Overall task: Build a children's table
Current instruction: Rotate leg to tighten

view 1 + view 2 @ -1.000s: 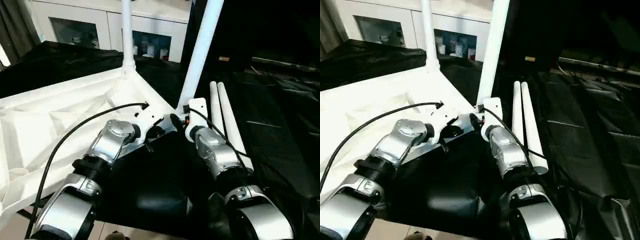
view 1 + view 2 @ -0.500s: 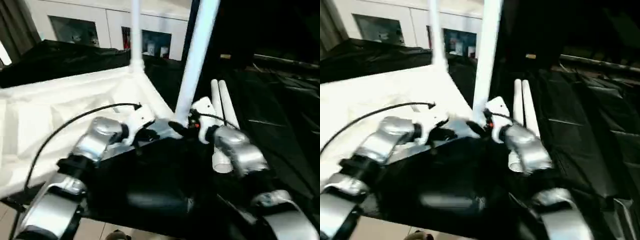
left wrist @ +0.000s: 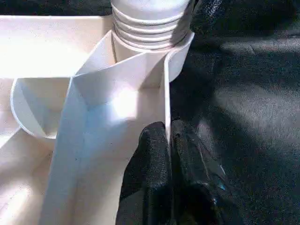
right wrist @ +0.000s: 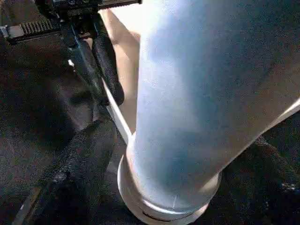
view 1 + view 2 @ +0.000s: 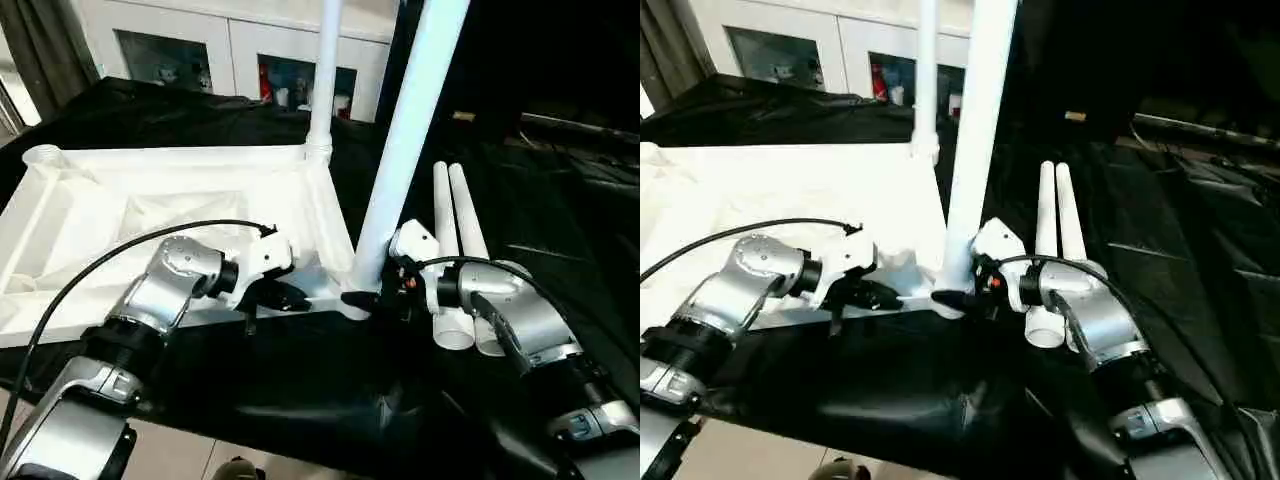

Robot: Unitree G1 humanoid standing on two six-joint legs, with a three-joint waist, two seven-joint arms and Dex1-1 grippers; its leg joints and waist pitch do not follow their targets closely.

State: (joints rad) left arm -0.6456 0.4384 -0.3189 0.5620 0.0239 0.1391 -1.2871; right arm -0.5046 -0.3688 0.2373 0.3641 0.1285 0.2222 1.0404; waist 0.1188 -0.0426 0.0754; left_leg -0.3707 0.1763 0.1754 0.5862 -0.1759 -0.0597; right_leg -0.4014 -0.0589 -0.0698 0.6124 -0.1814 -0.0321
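Right gripper (image 5: 962,297), jaws spread around the upright leg (image 5: 975,140) at twelve o'clock; left gripper (image 5: 290,297) pinches tabletop (image 5: 150,205) rim.

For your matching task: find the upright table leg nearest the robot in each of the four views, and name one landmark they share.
Left eye view: near upright leg, centre, rising off the top.
Right eye view: same leg, centre.
Left wrist view: its ribbed base in the corner socket.
Right wrist view: its shaft between the open jaws.
Shared landmark: the tabletop rim.
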